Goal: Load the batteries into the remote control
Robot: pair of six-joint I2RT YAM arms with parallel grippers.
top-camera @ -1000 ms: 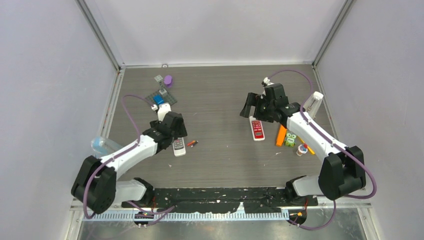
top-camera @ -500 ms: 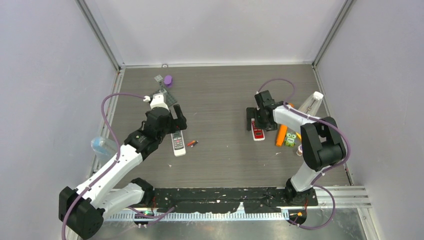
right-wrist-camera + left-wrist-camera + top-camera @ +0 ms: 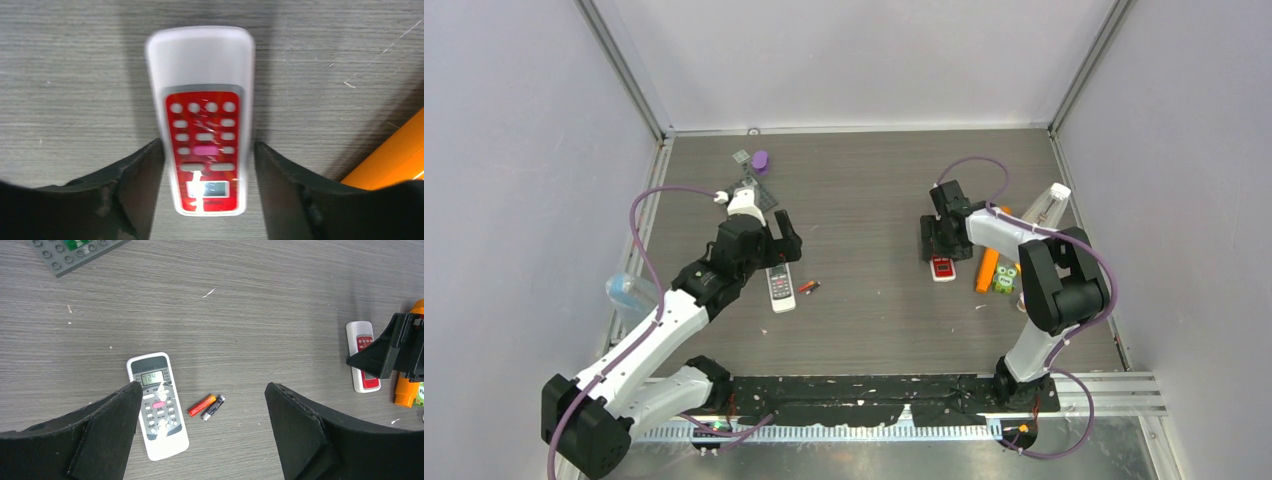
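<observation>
Red remote [image 3: 205, 135] lies face-up inside your right gripper [image 3: 207, 152], jaws tight at its sides; grip can't be confirmed. Your left gripper [image 3: 202, 392] gapes wide, empty, above batteries [image 3: 206, 405] beside white remote [image 3: 157, 405]. Grasp step; next likely needs flipping it to reach the bay.

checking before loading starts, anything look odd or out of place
Both remotes lie buttons-up: the white remote with grey keypad and the red-faced white remote, so any battery covers are hidden underneath. Two thin batteries lie loose beside the first.
</observation>
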